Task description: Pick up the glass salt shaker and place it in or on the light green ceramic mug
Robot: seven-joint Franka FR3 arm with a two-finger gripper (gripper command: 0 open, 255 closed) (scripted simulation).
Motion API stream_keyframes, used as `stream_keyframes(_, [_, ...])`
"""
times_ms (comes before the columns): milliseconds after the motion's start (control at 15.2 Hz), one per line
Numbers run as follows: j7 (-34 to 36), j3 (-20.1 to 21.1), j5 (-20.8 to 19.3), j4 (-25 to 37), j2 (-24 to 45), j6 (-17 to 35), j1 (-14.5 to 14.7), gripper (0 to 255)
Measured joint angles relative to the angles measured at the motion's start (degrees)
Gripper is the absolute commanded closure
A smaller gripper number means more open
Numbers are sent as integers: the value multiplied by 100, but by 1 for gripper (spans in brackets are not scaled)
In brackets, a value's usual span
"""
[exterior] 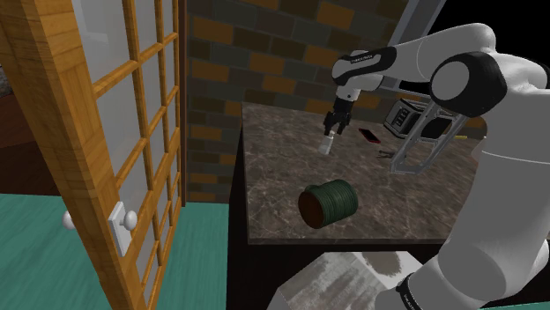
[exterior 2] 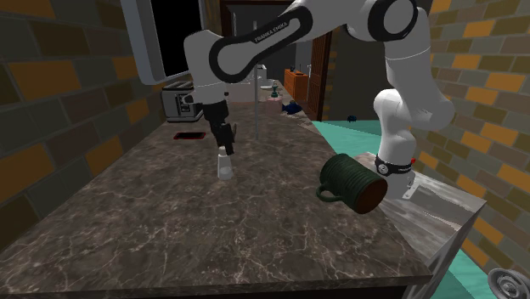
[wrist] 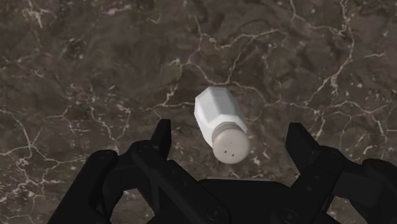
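salt shaker (wrist: 219,121) is seen standing upright on the table (exterior: 282,194), cap turned toward the claw (wrist: 231,126) just above, whose fingers (wrist: 159,141) are held apart to either side without touching it, while the dark green mug (exterior: 328,203) is laid on its side well apart.

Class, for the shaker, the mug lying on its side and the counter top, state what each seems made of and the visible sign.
Shaker: plain opaque white, faceted body, holed cap; material unclear, not visibly glass.
Mug: dark green ribbed outside, reddish-brown inside, matte; possibly ceramic.
Counter top: dark brown with white veins; looks like polished marble.
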Motion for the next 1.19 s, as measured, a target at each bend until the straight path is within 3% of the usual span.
stream_keyframes(462, [-11, 4, 10, -104, 20, 124, 2, 0])
stream_keyframes(528, [-11, 4, 10, -104, 20, 124, 2, 255])
stream_keyframes(1188, [-11, 2, 9, -103, 17, 127, 1, 255])
